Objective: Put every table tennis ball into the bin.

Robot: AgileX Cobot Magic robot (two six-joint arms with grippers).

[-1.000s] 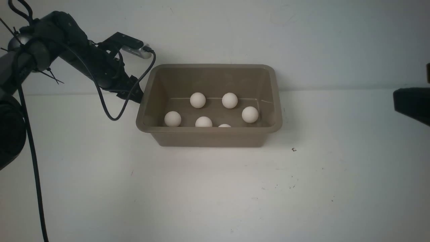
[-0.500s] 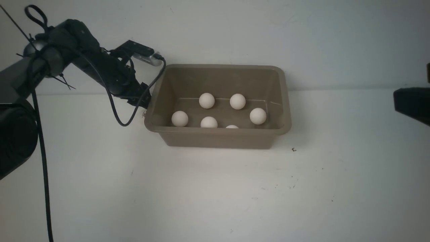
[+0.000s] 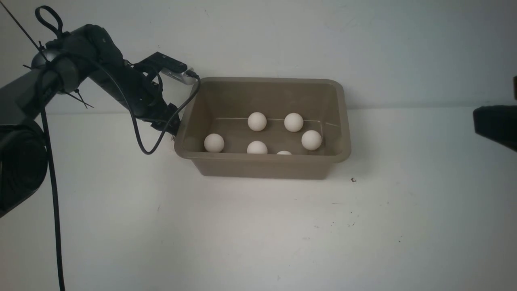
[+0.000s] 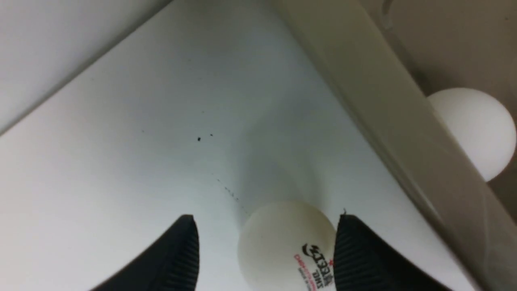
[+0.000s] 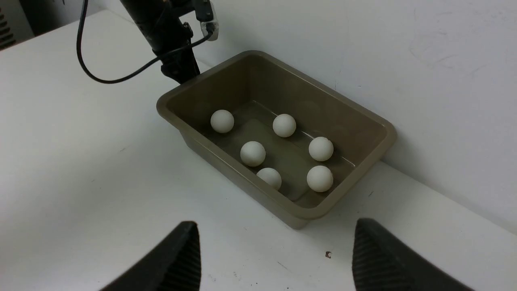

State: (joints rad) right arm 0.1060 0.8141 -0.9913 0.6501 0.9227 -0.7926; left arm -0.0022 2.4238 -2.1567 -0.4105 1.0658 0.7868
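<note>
The taupe bin [image 3: 262,167] stands against the back wall and holds several white table tennis balls [image 3: 257,121], also seen in the right wrist view [image 5: 253,153]. My left gripper [image 3: 170,126] is low at the bin's left outer wall. In the left wrist view it [image 4: 265,220] is open around one more ball [image 4: 282,246] with a red and black logo. That ball lies on the table beside the bin's rim [image 4: 383,105] and touches one finger, with a gap to the other. My right gripper [image 5: 275,223] is open and empty, held high to the right of the bin [image 5: 194,133].
The white wall runs just behind the bin. The left arm's cable [image 3: 139,137] hangs beside the bin's left corner. A dark part of the right arm [image 3: 494,123] shows at the right edge. A small dark speck [image 3: 353,180] lies on the white table right of the bin.
The left arm has moved right against the bin's left side. The bin has slid right with it, and the balls inside have rolled a little. The right arm has not moved.
</note>
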